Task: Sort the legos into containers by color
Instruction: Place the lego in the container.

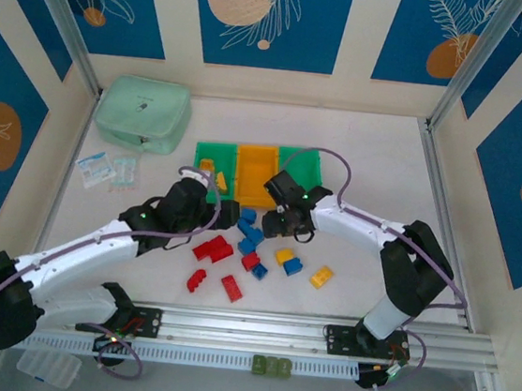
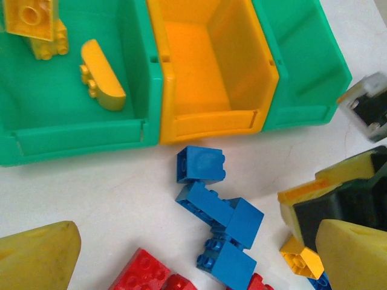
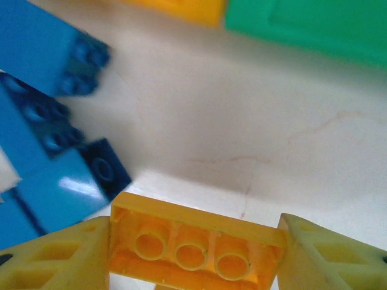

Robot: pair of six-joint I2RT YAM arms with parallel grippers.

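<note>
Now, with right gripper (image 3: 193, 241) pinching yellow brick (image 3: 199, 257): lift clear of blue bricks (image 3: 42, 121), carry over left green bin (image 2: 72, 144) holding other yellows (image 2: 101, 81), release low; left gripper (image 2: 196, 241) wide, empty.

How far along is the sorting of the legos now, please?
Done: a few yellow bricks lie in the left green bin. In hand: the right gripper clamps another yellow brick. Left: the blue bricks, red bricks and loose yellow bricks lie on the table; the orange bin looks empty.
</note>
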